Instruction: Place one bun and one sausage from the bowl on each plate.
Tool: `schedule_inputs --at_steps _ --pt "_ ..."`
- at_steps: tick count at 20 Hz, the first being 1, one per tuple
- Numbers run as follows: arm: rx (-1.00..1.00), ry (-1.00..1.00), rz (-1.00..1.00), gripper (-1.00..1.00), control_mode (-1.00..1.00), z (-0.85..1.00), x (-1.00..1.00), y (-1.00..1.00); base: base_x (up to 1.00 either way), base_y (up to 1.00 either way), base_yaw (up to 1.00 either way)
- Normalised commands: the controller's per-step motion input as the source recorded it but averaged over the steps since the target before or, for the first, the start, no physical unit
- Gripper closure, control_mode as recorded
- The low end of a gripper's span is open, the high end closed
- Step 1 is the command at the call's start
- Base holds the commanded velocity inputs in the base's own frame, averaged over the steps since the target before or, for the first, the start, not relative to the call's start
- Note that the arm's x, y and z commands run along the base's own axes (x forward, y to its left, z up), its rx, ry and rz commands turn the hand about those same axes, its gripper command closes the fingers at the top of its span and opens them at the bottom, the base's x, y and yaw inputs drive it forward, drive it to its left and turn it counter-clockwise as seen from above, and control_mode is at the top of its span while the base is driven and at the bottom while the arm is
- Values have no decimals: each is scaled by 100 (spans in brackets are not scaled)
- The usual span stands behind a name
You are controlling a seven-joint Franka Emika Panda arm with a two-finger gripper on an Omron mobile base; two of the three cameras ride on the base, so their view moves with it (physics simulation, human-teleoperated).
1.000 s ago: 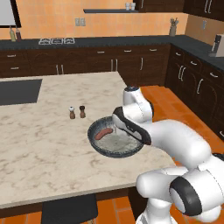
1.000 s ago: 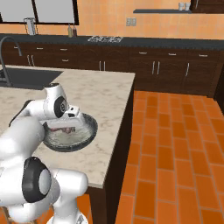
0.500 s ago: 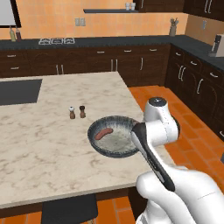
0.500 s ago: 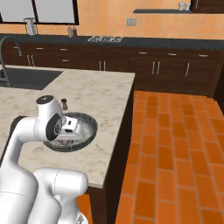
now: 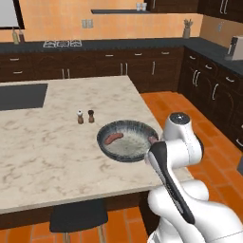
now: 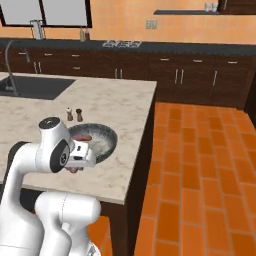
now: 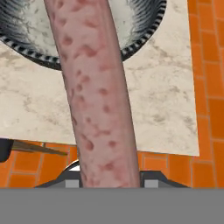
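We are carrying a sausage (image 7: 94, 87), our gripper (image 6: 75, 169) squeezing it tight, over the bowl (image 5: 127, 141) (keep it level), looking for a plate.

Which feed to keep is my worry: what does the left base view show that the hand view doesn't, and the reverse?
Left base view: shakers, a resting sausage, a stool. Hand view: the lifted sausage close up, speckled, running up from the jaws. Both: bowl, counter, orange floor.
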Motion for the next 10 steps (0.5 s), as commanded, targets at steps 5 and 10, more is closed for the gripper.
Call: schedule_inputs --at_steps 5,10 --pt "0 0 0 100 100 0 0 0 -81 77 0" --pt "0 0 0 100 100 0 0 0 -22 99 -3"
